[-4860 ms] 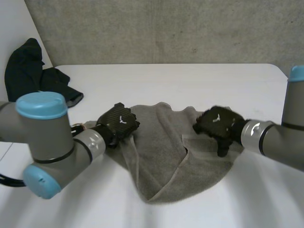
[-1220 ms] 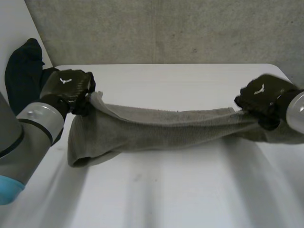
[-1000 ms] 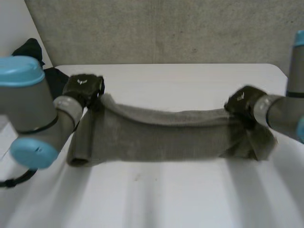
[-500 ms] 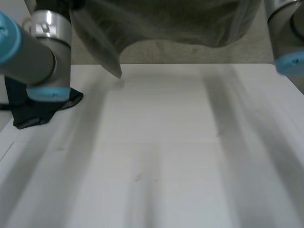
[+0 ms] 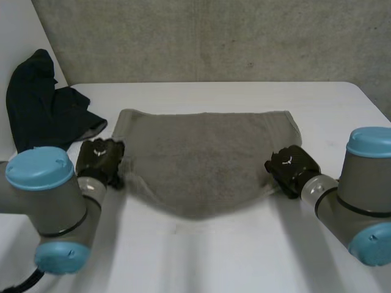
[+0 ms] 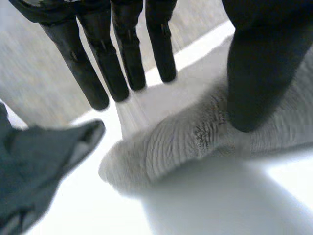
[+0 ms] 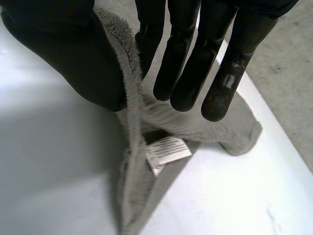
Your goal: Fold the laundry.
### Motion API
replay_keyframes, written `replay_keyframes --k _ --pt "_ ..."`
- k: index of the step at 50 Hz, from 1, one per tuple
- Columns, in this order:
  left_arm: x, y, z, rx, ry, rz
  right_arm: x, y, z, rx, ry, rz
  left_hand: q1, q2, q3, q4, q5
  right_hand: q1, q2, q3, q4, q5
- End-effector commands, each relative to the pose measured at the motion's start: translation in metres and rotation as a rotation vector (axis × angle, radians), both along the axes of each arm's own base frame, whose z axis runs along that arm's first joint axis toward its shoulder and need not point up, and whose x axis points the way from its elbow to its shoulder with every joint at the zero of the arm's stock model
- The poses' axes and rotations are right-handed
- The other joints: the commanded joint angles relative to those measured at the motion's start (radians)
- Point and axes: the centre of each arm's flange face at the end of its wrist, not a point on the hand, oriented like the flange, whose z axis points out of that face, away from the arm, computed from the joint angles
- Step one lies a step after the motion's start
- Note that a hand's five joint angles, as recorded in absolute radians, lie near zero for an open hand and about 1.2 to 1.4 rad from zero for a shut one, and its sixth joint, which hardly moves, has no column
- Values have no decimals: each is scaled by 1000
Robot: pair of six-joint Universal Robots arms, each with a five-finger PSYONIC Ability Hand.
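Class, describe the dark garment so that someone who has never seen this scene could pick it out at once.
Start at the white table and go to its far left corner, beyond the left robot hand. There sits the dark garment, a crumpled heap. Unlike the grey towel spread flat beside it, it is nearly black and bunched up.

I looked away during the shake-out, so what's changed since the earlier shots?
The grey towel, bunched at first, then stretched and swung up off the table, now lies spread flat. The left hand has let go, its thumb resting on the near left corner. The right hand still pinches the near right corner. The dark garment stayed at the table's far left.
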Motion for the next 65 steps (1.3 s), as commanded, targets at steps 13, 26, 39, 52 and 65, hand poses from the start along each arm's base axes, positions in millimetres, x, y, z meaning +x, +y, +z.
replay_keyframes --k 13,26,39,52,65 --pt "8 10 62 -66 -162 -327 -17 7 9 2 -21 -10 -446 -477 -482 -485 -482 422 227 218 208 232" --pt "8 -34 16 -22 -429 -455 -19 9 6 13 -16 -11 -238 -269 -274 -276 -274 422 227 218 208 232" --pt "-1 -58 -3 213 -390 -558 -20 11 3 21 -13 -12 -188 -219 -224 -226 -224 422 227 218 208 232" --pt "-1 -66 -9 209 -398 -550 -19 11 3 18 -14 -11 18 -14 -19 -21 -18 422 227 218 208 232" --pt "4 -72 -11 215 -424 -507 -19 10 3 17 -15 -11 -70 -102 -106 -109 -106 422 227 218 208 232"
